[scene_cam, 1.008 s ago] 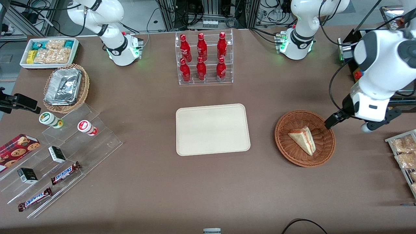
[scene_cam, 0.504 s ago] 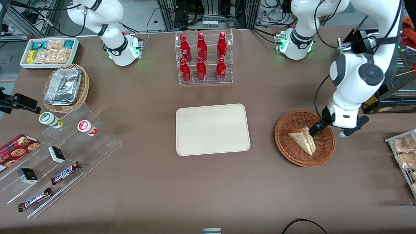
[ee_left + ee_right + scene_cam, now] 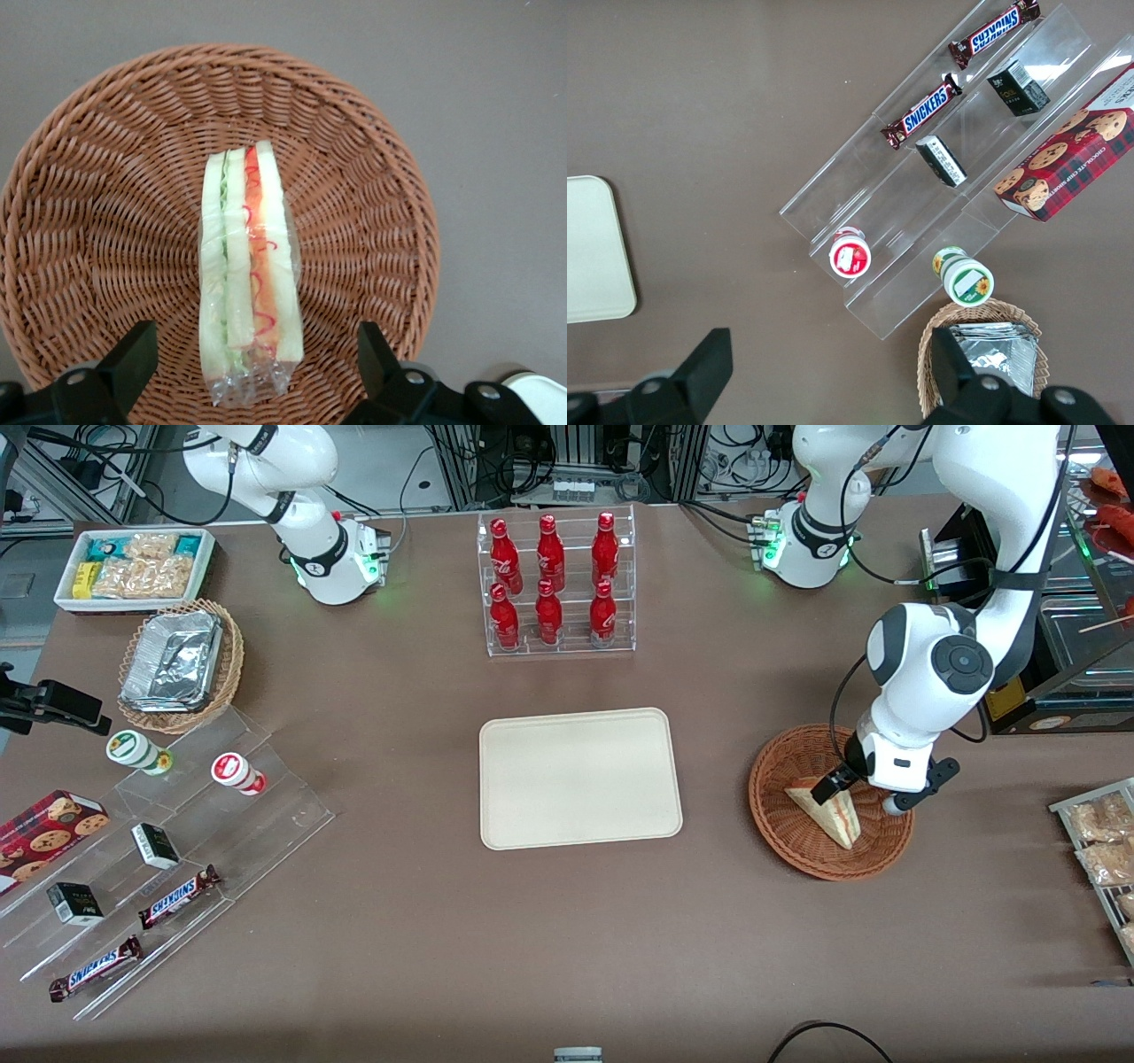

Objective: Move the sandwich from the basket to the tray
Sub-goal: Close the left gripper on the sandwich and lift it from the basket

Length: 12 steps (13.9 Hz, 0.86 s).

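The sandwich (image 3: 828, 813) (image 3: 246, 274), a clear-wrapped white wedge with red-orange and green layers, lies in the round reddish-brown wicker basket (image 3: 780, 815) (image 3: 89, 177) toward the working arm's end of the table. My gripper (image 3: 846, 790) (image 3: 257, 359) hangs just above the sandwich's wide end, open, one black finger (image 3: 128, 359) on each side of the wrapper, touching nothing. The cream tray (image 3: 580, 778) lies flat at the table's middle, beside the basket, with nothing on it.
A clear rack of red bottles (image 3: 556, 584) stands farther from the camera than the tray. A foil-filled tan basket (image 3: 182, 664), a white snack bin (image 3: 135, 567) and acrylic steps with snacks (image 3: 159, 850) sit toward the parked arm's end. Packets (image 3: 1103, 850) lie near the table edge.
The working arm has swung in from the table's edge and come down over the basket; the open gripper now straddles the sandwich. The sandwich has not moved.
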### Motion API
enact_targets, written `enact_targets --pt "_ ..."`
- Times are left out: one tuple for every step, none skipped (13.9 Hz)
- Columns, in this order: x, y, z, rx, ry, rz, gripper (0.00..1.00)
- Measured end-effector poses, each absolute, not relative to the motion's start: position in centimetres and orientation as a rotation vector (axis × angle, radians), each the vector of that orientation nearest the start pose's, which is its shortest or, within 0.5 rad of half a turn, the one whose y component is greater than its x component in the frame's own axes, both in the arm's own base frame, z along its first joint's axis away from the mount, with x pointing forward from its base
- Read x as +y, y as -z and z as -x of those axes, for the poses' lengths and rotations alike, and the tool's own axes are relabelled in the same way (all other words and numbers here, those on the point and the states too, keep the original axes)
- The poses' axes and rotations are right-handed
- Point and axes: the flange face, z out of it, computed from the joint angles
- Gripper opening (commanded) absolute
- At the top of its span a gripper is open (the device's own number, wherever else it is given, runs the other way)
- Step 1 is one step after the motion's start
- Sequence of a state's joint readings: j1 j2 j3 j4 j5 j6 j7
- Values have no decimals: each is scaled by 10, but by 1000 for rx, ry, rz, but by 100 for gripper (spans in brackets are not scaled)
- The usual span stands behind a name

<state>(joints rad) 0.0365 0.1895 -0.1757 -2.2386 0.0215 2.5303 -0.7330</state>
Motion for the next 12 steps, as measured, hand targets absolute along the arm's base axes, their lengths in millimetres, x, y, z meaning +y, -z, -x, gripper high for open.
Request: enact_targets --pt "-76 -292 -547 -920 131 3064 100" --pt "-76 -288 -546 -922 126 3064 100" --pt "-76 -282 -546 -924 123 3065 100" --pt "-76 -276 -547 -927 120 3066 100" --pt "-76 -269 -547 -928 115 3067 84" --pt "-76 -264 -547 -930 113 3069 52" --pt "-76 -260 -547 -932 113 3070 15" --pt "-76 -258 -547 -932 111 3070 0" --pt "-76 -258 -547 -932 110 3070 0" --pt "-77 -258 -548 -929 112 3070 0" --pt "-77 -259 -548 -919 117 3070 0" --pt "-77 -261 -549 -905 125 3069 0"
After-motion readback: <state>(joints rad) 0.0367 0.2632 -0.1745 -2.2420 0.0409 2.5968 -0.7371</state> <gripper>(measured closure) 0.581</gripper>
